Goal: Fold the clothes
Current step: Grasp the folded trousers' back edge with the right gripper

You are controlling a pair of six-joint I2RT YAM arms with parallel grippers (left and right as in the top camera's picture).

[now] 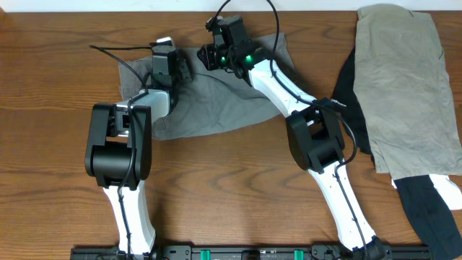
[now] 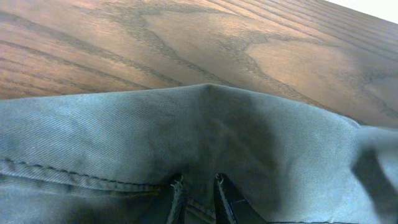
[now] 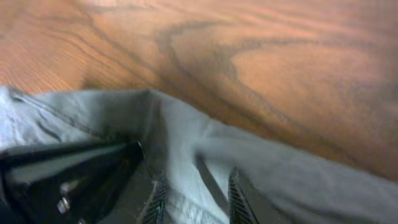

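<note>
The grey shorts [image 1: 216, 105] lie wrinkled on the wooden table, left of centre. My left gripper [image 1: 167, 61] is at their far left edge. In the left wrist view its fingertips [image 2: 196, 193] are close together, pinching a stitched fold of the shorts [image 2: 124, 137]. My right gripper [image 1: 213, 54] is at the far edge just to the right of it. In the right wrist view its fingertips [image 3: 193, 193] are part open just over the shorts [image 3: 280, 174]. The two grippers are close together, and the left one's black body [image 3: 68, 174] shows in the right wrist view.
A khaki-beige garment [image 1: 404, 79] lies at the far right, over a black garment [image 1: 433, 209] that reaches the right front. Bare wood [image 1: 58, 108] lies left of the shorts. Both arm bases stand at the front edge.
</note>
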